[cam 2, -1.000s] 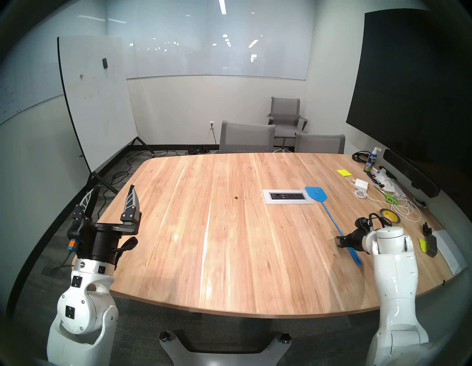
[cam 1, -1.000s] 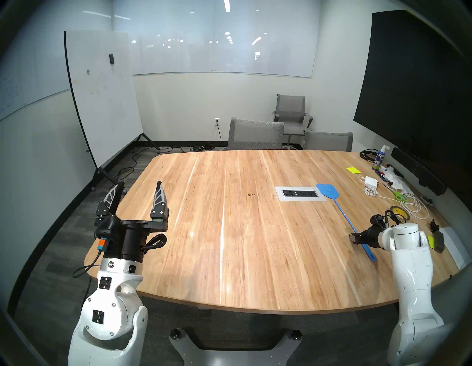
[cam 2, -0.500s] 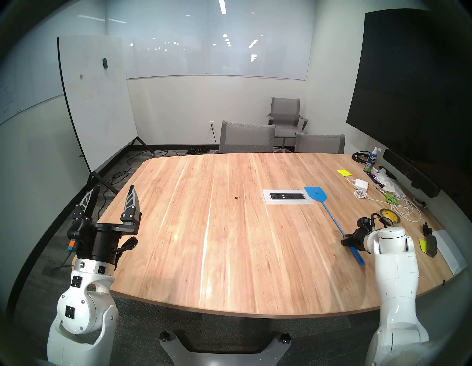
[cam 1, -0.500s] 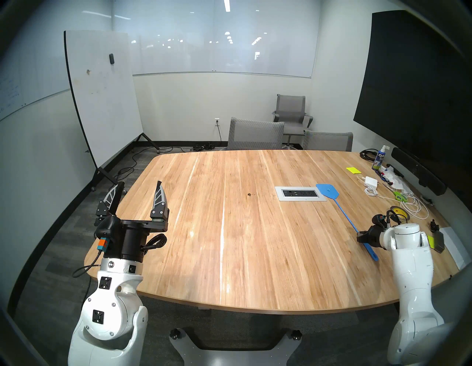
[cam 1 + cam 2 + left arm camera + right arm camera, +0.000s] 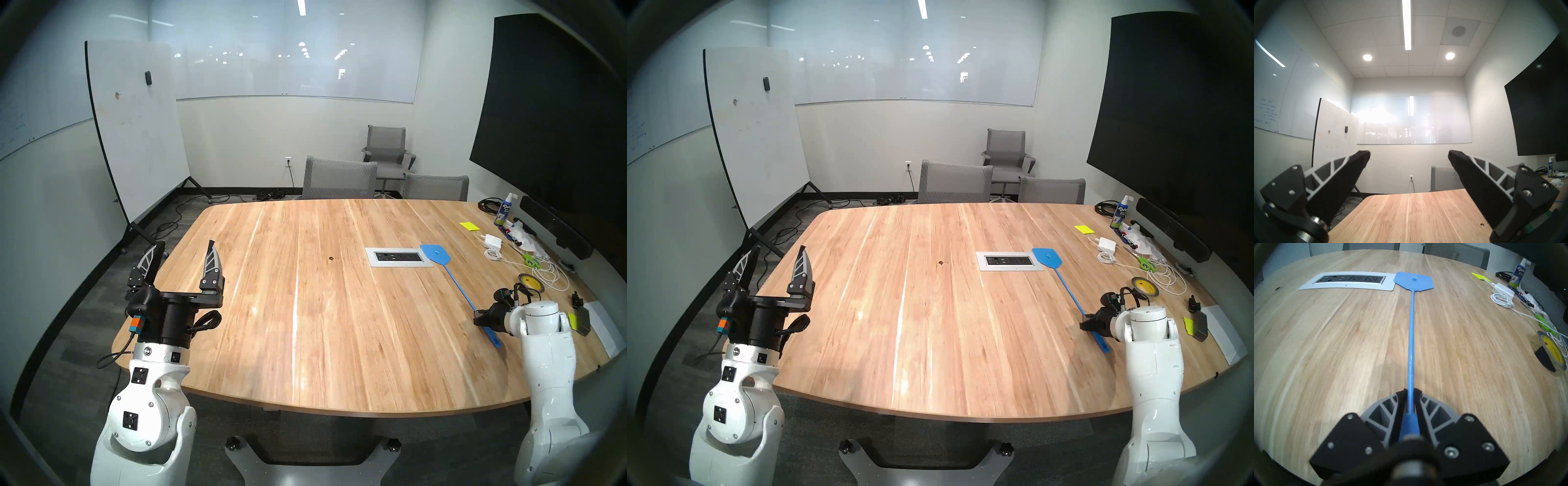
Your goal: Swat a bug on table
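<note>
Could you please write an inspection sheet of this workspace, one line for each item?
Surface: light-wood table with an inset outlet panel.
Job's things: bug, a dark speck left of the panel; blue swatter lying with its head beside the panel's right end.
Clutter: at the right edge, tape roll, green scissors, yellow notes, spray bottle, white charger, markers.
Grippers: right gripper shut on the swatter's handle; left gripper open, empty, raised over the table's left corner.
Cables: white cord coiled on the table; black cables on the floor.
Surroundings: grey chairs, rolling whiteboard, dark wall screen.
</note>
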{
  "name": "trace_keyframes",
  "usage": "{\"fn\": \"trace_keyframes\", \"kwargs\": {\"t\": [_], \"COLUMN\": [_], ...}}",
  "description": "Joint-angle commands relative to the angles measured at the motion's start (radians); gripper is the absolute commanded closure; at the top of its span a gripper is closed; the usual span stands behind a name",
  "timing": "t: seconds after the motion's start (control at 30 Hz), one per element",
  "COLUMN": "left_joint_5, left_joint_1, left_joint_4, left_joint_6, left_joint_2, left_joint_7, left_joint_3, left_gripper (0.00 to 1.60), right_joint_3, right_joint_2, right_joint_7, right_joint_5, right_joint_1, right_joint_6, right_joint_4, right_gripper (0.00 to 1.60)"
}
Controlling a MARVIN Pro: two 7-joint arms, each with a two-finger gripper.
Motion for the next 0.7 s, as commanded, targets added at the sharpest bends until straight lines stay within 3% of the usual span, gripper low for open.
{"fn": "trace_keyframes", "kwargs": {"t": [0.0, 0.67], "left_joint_5": [0.000, 0.000], "left_joint_1": [0.002, 0.002], "left_joint_4": [-0.021, -0.020], "left_joint_6": [-0.001, -0.002], "left_joint_2": [0.000, 0.000], "left_joint_7": [-0.001, -0.001], "left_joint_3": [0.001, 0.001], "left_gripper": [0.00, 0.00], "right_joint_3": [0.006, 0.152], "right_joint_2": [-0.001, -0.011], "right_joint_7": [0.001, 0.106], "right_joint_5": [0.002, 0.051], "right_joint_1": [-0.010, -0.253], "right_joint_6": [-0.004, -0.003], "right_joint_4": [-0.020, -0.256], "right_gripper": [0.92, 0.97]}}
